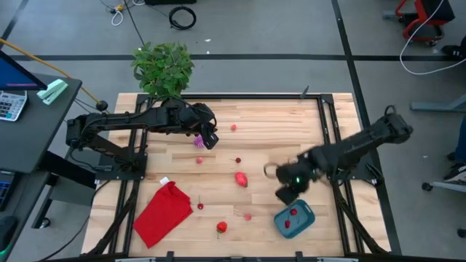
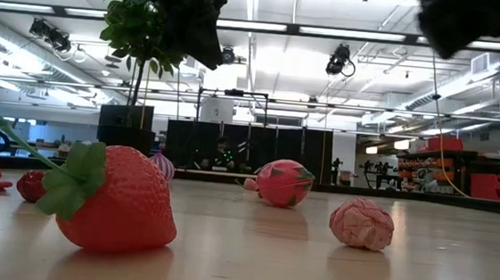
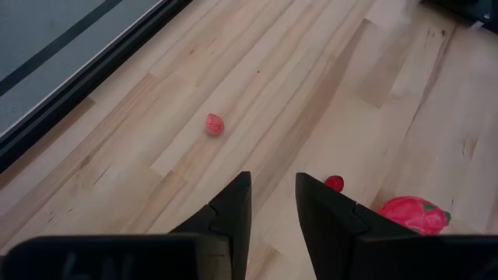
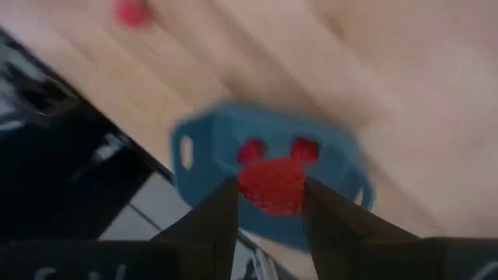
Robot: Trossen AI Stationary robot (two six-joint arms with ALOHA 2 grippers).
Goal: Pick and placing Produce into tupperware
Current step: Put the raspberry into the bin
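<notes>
Wooden worktop (image 1: 291,124) at centre: tub (image 1: 294,221) at five o'clock held two red pieces; right gripper (image 4: 268,204) above it pinched a third (image 4: 270,185). Several remained; left gripper (image 3: 272,204), jaws narrowly parted, held nothing.

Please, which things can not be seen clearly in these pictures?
- Right gripper, right wrist view: a red piece sits between its fingers; motion blur hides whether it is gripped or already in the tub.
- Low view: the tub does not show.
- High view: left gripper covers part of the purple piece.
- High view: small pieces on the table are too small to name.
</notes>
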